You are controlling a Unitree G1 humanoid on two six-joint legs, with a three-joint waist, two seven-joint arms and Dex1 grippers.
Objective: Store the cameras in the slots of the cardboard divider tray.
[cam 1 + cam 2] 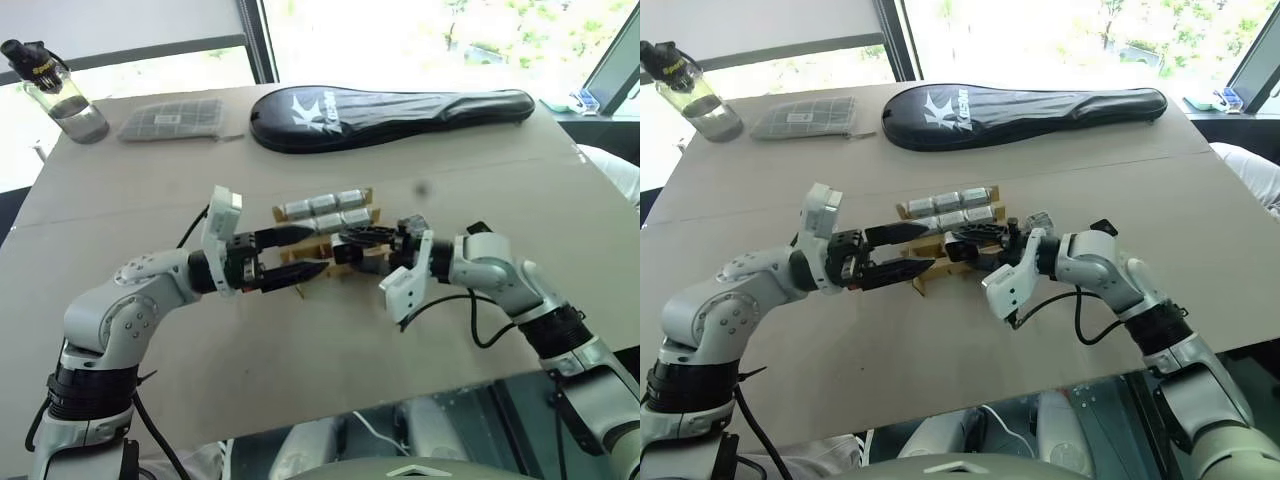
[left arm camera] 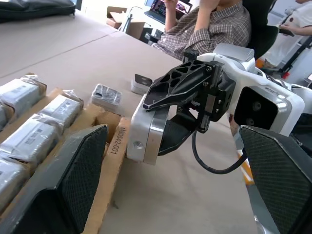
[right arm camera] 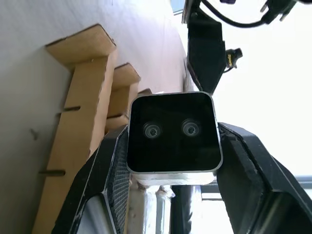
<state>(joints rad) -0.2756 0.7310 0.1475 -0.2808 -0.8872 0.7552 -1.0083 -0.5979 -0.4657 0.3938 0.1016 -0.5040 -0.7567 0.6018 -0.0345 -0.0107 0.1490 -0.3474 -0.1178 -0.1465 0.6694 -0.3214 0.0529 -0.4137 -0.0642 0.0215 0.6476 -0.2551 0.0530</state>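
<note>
The cardboard divider tray (image 2: pixel 108 161) lies mid-table with several plastic-wrapped silver cameras (image 1: pixel 325 207) in its back rows. My right gripper (image 2: pixel 152 127) reaches in from the right, shut on one bare camera (image 3: pixel 173 134), silver-sided with its black two-lens face toward the wrist. It hovers just off the tray's near right corner (image 3: pixel 83 97). My left gripper (image 1: pixel 318 250) comes level from the left and stands open over the tray's front row, its fingers (image 2: pixel 73 185) either side of the held camera without touching it. A loose wrapped camera (image 2: pixel 106 95) lies on the table beside the tray.
At the back lie a black racket case (image 1: pixel 390 108), a grey gridded pouch (image 1: pixel 172 118) and a water bottle (image 1: pixel 60 95). A person in a plaid shirt (image 2: pixel 209 27) sits beyond the table's right edge. A second bare camera (image 2: pixel 141 83) lies near the loose wrapped one.
</note>
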